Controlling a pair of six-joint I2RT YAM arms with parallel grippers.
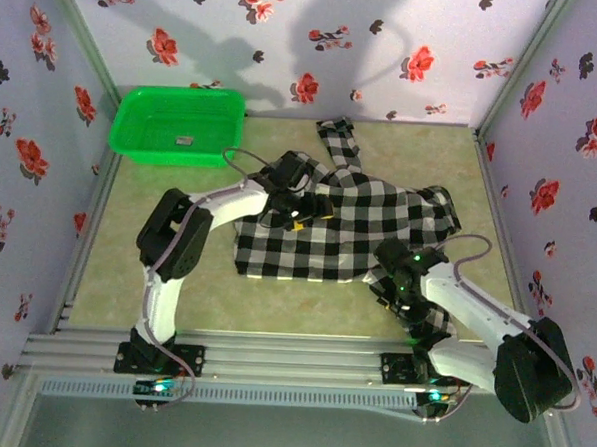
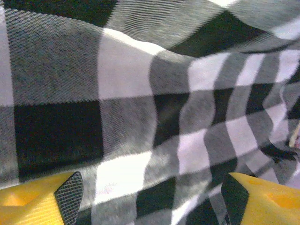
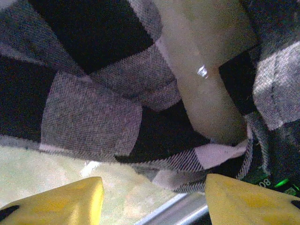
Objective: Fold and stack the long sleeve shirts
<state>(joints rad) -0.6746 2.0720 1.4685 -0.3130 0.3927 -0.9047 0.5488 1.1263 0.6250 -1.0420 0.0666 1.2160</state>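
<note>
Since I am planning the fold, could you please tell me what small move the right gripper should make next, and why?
Probably ease the right gripper forward and close it on the shirt hem. Its jaws stand apart, the checked edge lies just ahead of them on the table, and nothing is pinched yet. The left gripper sits open over the cloth too.

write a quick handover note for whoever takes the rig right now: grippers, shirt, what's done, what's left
Grippers: the left gripper is open, low over the left part of the shirt, nothing clamped. The right gripper is open at the shirt's near right edge, no grip seen.
Things: one checked shirt lies mostly spread and wrinkled on the table, one sleeve toward the back wall. The green basket sits back left, apart from it.
Done: no fold visible, nothing stacked.
Left: fold the shirt, then stack it.
</note>
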